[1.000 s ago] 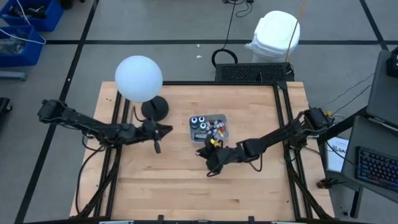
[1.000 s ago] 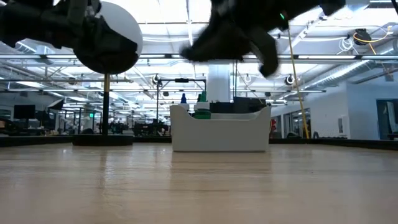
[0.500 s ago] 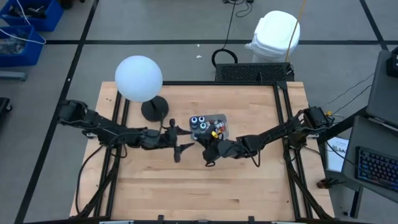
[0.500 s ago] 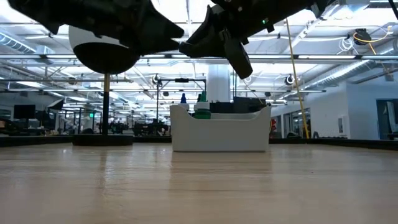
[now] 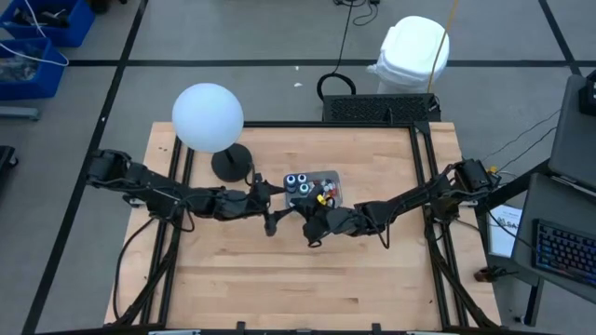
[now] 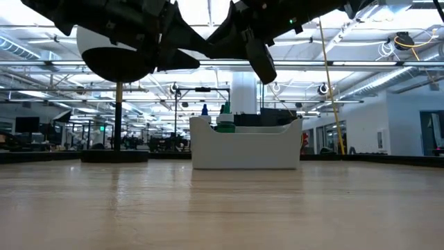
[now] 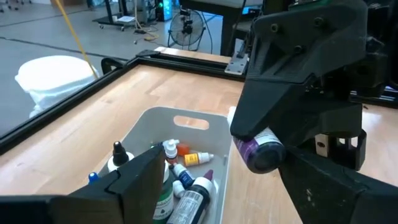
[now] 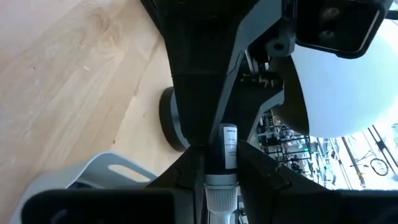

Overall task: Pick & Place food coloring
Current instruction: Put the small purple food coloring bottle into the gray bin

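Observation:
A clear tray (image 5: 331, 194) near the table's middle holds several small food coloring bottles (image 7: 180, 174) with white and dark caps. Just in front of it, above the table, my right gripper (image 5: 313, 231) is shut on one purple-bodied food coloring bottle (image 7: 258, 149). My left gripper (image 5: 277, 217) stands open right in front of that bottle. Its two fingers (image 7: 140, 180) spread to either side of the bottle's free end and touch nothing. My right gripper pinches the purple bottle's body (image 8: 227, 149) between its two fingers. The bottle lies along the fingers, its white cap (image 8: 221, 199) toward the wrist and its round bottom end (image 7: 264, 157) sticking out toward my left gripper. It hangs about level, clear of the table and the tray.
A lamp with a white globe (image 5: 207, 116) stands on a dark round base (image 5: 231, 165) at the far left of the table. A white bag (image 5: 413, 51) sits on the floor beyond the far edge. The near half of the wooden top (image 5: 298, 288) is bare.
My left gripper has gone toward the table's right, up to my right gripper, and has opened wide. My right gripper has shifted a little toward the far edge with the bottle still between its fingers.

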Controlling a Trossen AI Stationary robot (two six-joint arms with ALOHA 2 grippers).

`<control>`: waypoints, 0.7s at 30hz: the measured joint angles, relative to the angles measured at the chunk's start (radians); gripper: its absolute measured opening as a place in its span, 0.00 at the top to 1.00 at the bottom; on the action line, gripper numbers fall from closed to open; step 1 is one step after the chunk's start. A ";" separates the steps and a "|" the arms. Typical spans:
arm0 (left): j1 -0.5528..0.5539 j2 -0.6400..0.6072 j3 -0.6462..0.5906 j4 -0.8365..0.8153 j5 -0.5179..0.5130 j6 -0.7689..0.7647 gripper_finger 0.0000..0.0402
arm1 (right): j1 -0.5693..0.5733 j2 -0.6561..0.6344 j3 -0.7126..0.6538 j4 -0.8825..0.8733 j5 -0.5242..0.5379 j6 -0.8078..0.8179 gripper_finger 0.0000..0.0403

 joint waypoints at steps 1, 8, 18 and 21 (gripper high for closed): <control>0.000 0.000 0.000 0.001 0.000 0.001 0.23 | 0.000 0.000 0.000 0.001 0.000 -0.001 0.84; -0.002 0.000 -0.001 0.028 0.025 0.028 0.33 | -0.010 0.000 0.000 0.003 -0.028 0.011 0.83; -0.002 -0.001 -0.001 0.031 0.050 0.032 0.53 | -0.040 0.000 0.000 -0.002 -0.034 0.025 0.83; -0.002 -0.001 -0.001 0.032 0.050 0.038 0.57 | -0.044 0.000 0.000 -0.001 -0.077 0.034 0.83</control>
